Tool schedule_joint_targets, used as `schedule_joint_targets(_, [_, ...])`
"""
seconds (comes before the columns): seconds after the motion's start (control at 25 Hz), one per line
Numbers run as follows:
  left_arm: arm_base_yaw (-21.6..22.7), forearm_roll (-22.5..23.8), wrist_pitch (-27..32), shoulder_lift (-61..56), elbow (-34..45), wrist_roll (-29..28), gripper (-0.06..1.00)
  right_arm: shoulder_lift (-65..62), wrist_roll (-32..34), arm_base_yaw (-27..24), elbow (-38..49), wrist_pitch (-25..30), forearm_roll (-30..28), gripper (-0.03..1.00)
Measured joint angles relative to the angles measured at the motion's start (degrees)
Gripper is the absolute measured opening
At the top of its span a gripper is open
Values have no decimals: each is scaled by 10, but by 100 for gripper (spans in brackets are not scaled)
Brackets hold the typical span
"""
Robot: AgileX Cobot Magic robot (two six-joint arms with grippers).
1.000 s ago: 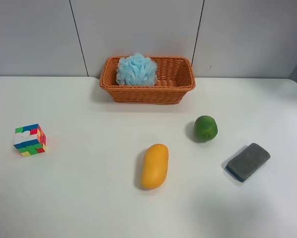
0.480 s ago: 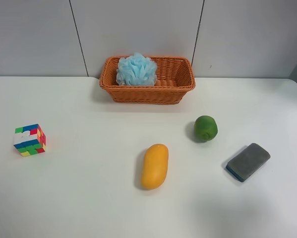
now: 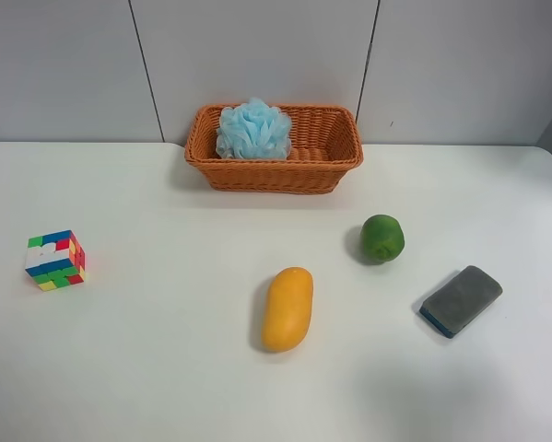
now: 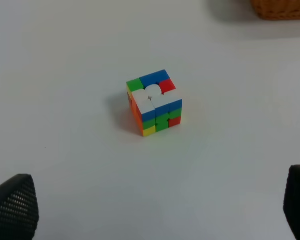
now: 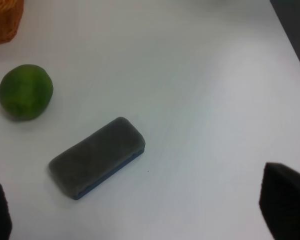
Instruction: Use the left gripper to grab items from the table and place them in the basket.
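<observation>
The light-blue bath pouf (image 3: 253,130) lies in the left part of the wicker basket (image 3: 323,166) at the back of the white table (image 3: 156,368). The puzzle cube (image 3: 54,260) stands at the exterior high view's left and shows in the left wrist view (image 4: 154,102). My left gripper (image 4: 155,210) is open and empty, above the table, short of the cube. The mango (image 3: 287,308), the green fruit (image 3: 382,238) and the grey sponge (image 3: 461,300) lie on the table. My right gripper (image 5: 142,210) is open and empty near the sponge (image 5: 97,156). Neither arm shows in the exterior high view.
A grey panelled wall (image 3: 257,55) stands behind the table. A corner of the basket shows in the left wrist view (image 4: 282,9) and in the right wrist view (image 5: 4,20). The green fruit (image 5: 25,92) lies beside the sponge. A dark table edge (image 5: 295,30) shows in the right wrist view.
</observation>
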Motion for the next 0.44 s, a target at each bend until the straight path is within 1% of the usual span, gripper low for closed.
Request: schedule_joint_targets(0.44, [0,0,0,0,0,0,97,0,0,0,0,0,0,99])
